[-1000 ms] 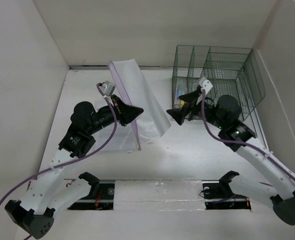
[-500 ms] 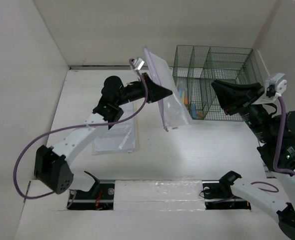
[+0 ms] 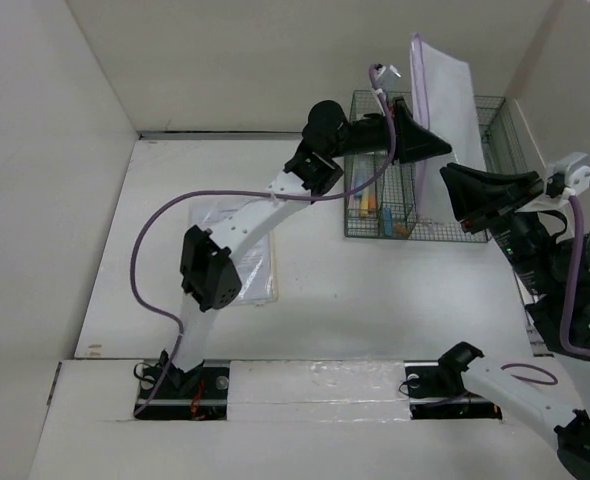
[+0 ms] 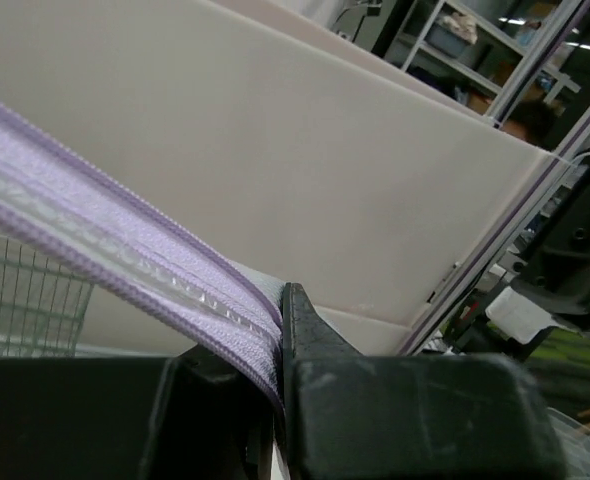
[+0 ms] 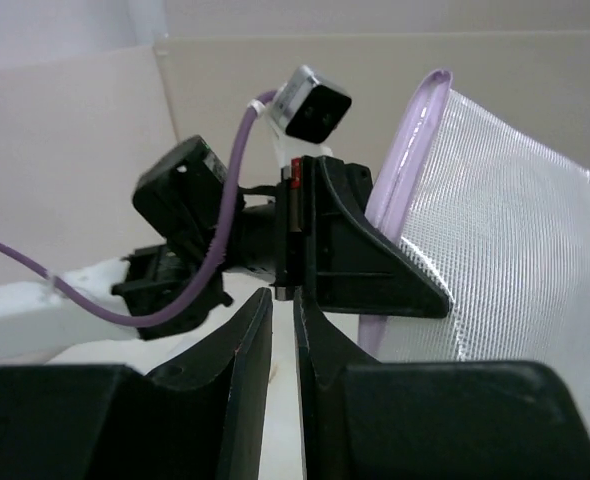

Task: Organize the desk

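My left gripper [image 3: 437, 150] is shut on the purple zip edge of a white mesh pouch [image 3: 450, 100]. It holds the pouch upright over the right part of the green wire-mesh organizer [image 3: 375, 160]. The left wrist view shows the zip [image 4: 125, 260] pinched between that gripper's [image 4: 280, 300] jaws. My right gripper [image 3: 448, 173] hovers just right of the pouch, pointing left. Its jaws [image 5: 283, 295] stand a thin slit apart with nothing between them. From the right wrist I see the left gripper [image 5: 415, 290] and the pouch [image 5: 515, 250] ahead. The white desk [image 3: 375, 290] lies below.
Several coloured pens [image 3: 370, 205] stand in a front compartment of the organizer. A flat clear sleeve of papers [image 3: 250, 250] lies on the desk at centre left. White panels wall in the desk at the back and on both sides.
The left arm swung from the desk's left-centre up and right to the organizer, carrying the pouch. The right gripper drew back to the right, rose, and narrowed its jaws.
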Robot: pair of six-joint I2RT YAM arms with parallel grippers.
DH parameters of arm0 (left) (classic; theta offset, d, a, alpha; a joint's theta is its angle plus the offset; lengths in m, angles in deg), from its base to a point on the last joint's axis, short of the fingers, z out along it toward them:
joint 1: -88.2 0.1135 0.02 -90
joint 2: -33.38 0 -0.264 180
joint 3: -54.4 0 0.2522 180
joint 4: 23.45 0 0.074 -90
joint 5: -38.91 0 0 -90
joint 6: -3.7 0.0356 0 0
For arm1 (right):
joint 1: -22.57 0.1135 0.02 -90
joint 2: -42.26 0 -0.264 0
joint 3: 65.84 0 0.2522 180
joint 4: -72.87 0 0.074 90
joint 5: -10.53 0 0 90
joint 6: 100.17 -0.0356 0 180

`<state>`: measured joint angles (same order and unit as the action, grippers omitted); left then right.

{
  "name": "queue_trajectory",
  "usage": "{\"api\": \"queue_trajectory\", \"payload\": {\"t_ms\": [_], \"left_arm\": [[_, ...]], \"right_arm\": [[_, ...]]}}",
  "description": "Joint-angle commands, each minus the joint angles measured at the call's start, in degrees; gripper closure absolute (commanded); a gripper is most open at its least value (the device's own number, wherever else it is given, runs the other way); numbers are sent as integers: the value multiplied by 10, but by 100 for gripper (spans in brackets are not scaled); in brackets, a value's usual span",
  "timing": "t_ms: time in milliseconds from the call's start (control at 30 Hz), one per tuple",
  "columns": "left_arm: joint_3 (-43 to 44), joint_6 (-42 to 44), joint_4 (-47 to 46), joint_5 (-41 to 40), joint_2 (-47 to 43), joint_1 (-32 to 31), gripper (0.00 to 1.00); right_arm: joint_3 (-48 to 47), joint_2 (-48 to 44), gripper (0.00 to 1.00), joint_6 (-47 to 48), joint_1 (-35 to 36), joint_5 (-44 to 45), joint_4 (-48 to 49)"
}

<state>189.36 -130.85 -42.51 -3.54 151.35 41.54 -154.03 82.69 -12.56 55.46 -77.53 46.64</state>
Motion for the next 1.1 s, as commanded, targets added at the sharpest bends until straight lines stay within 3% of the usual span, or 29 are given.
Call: {"api": "queue_trajectory", "payload": {"t_ms": [0, 167, 267, 467, 567, 700, 800, 933, 1067], "left_arm": [[95, -54, -99, 22, 50, 6, 100], [272, -115, -169, -54, 248, 17, 100], [290, -145, -213, -76, 313, 23, 100], [241, -108, -190, -74, 311, 11, 98], [222, -96, -174, -77, 301, 11, 90], [204, -99, -169, -80, 296, 11, 75], [192, -115, -182, -76, 292, 11, 66], [138, -135, -218, -67, 262, 11, 55], [93, -128, -214, -62, 238, 11, 45]], "right_arm": [[-26, -25, 80, 7, -5, 43, -6], [-19, -48, 79, 7, -5, 51, -16], [-13, -44, 79, 7, -5, 56, -31], [39, -50, 76, -10, -5, 91, -20], [69, -41, 69, -28, -5, 114, -23], [106, -41, 45, -54, -5, 158, -26], [147, -50, 28, -86, -5, 241, -33], [191, -55, 20, -137, -10, 367, -58], [206, -50, 20, -151, -52, 367, -40]]}}
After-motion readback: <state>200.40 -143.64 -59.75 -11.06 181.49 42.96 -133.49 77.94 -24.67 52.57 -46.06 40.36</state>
